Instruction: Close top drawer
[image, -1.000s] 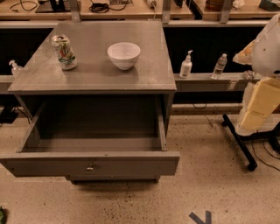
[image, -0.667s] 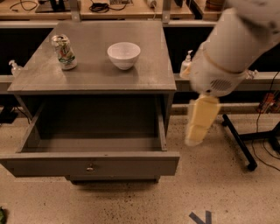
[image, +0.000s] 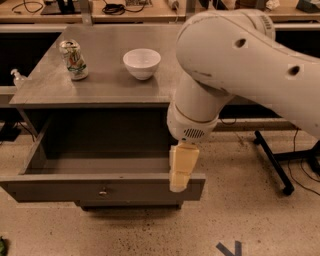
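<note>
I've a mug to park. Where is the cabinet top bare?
Between the can and the bowl, and the cabinet top in front of them. Crowded right: the arm covers it, with the gripper at the top drawer, front right corner.

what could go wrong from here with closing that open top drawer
1. The cream-coloured tool sits at the right end of the wide grey top drawer, well off its small round metallic knob; an off-centre push may skew and jam it.
2. The tool overlaps the front panel's top edge, so it might get pinched against the grey cabinet.
3. A hard shut could jolt the upright printed drink can and white bowl on top.
</note>
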